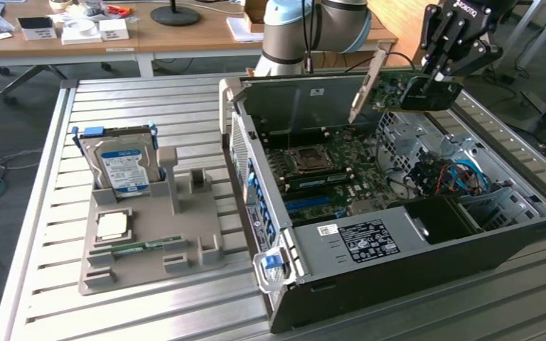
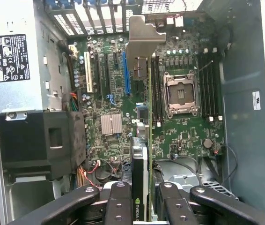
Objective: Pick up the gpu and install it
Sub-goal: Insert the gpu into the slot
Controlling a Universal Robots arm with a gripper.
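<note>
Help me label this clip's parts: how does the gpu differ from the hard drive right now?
The gpu is clamped in the gripper above the open computer case; the hard drive stands in the grey holder on the table. The gpu is black with a green board edge; the hard drive is silver with a blue-and-white label. Both are on edge, and neither sits installed in the case.

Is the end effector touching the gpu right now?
Touching. Exterior view: the gpu hangs in the air above the case, clamped in the end effector. Wrist view: fingers press on both of its faces.
</note>
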